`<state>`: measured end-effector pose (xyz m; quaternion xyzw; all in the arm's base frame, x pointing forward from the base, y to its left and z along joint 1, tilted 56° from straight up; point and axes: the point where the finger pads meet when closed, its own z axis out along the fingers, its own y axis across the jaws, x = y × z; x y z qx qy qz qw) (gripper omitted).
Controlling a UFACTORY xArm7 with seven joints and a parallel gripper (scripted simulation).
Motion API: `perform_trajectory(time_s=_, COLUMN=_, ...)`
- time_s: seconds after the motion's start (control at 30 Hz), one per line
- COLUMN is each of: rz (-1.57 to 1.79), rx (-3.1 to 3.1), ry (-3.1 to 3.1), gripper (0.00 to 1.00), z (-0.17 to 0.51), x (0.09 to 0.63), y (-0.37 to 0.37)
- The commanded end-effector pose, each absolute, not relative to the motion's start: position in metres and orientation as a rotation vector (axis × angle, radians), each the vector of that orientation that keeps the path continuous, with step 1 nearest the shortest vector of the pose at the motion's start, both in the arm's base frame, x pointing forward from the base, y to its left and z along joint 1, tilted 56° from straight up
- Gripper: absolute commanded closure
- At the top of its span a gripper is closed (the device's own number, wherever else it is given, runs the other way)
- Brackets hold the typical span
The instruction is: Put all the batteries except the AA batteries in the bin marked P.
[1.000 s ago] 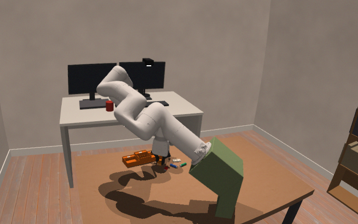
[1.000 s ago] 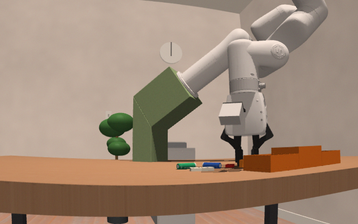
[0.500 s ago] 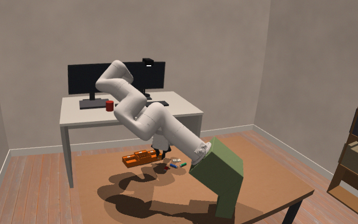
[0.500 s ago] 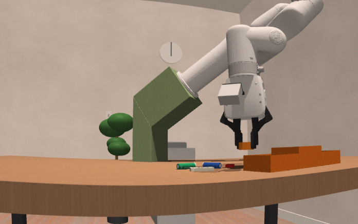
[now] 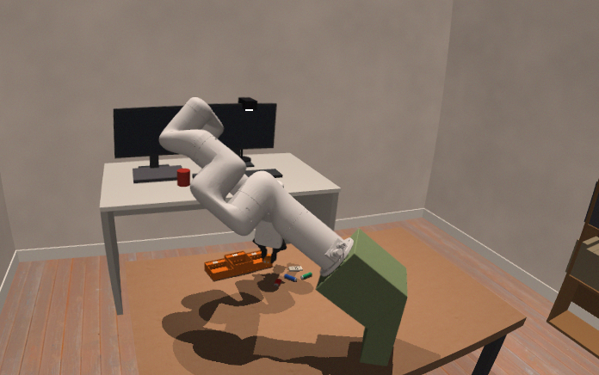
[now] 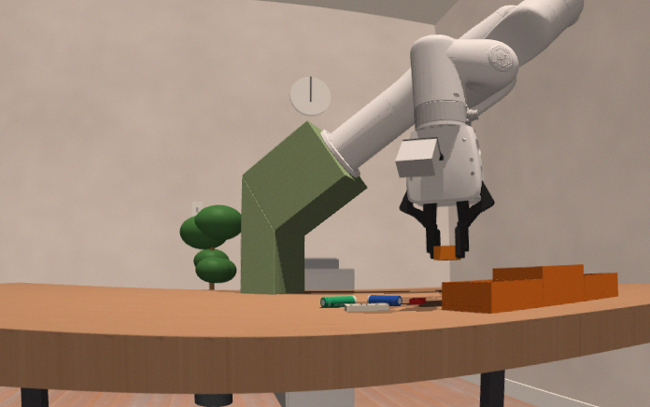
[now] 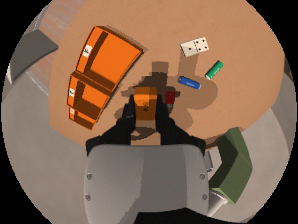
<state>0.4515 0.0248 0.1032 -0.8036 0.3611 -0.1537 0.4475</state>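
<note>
Orange block battery (image 6: 446, 252) hangs above the surface (image 6: 144, 311), pinched between the black fingers (image 6: 431, 237), just short of the orange bins (image 6: 528, 287) near the far edge. Green (image 6: 338, 301) and blue (image 6: 384, 300) cylinder batteries, a domino (image 6: 366, 307) and a small red piece (image 6: 416, 301) lie below.
</note>
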Motion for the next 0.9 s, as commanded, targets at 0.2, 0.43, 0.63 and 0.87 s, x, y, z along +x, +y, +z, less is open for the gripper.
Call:
perform_trajectory(time_s=0.2, rz=-0.384, rx=-1.988, ry=0.896, gripper=1.0, z=0.107, x=0.448, y=0.019)
perform_trajectory(time_s=0.43, rz=-0.384, rx=-1.988, ry=0.896, gripper=1.0, z=0.126, x=0.45, y=0.034)
perform_trajectory(time_s=0.63, rz=-0.384, rx=-1.988, ry=0.896, gripper=1.0, z=0.154, x=0.454, y=0.056)
perform_trajectory(time_s=0.87, rz=-0.384, rx=-1.988, ry=0.896, gripper=1.0, z=0.178, x=0.457, y=0.075)
